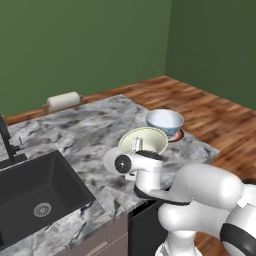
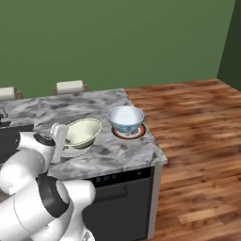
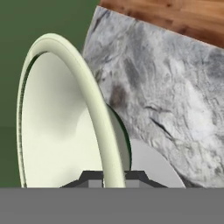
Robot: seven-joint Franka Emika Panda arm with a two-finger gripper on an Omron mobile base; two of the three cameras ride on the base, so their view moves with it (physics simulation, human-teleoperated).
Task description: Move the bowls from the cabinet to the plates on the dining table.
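Green walls and a wood floor surround the marble counter (image 1: 75,132). Near its far right corner the blue-tinted bowl (image 2: 125,118) sits on the reddish-brown plate (image 2: 137,133). Just beside it, toward the sink (image 1: 35,187), the pincer (image 3: 112,177) is clamped on the rim of the cream-green bowl (image 1: 145,140), which is tilted above the white plate (image 2: 70,151) by the front edge.

- The white plate (image 1: 111,161) is lying mostly hidden under the cream-green bowl (image 1: 145,140) and the arm.
- The reddish-brown plate (image 2: 137,133) is peeking out beneath the blue-tinted bowl (image 2: 125,118).
- The bottom band is cutting off the pincer (image 3: 113,178) fingertips.
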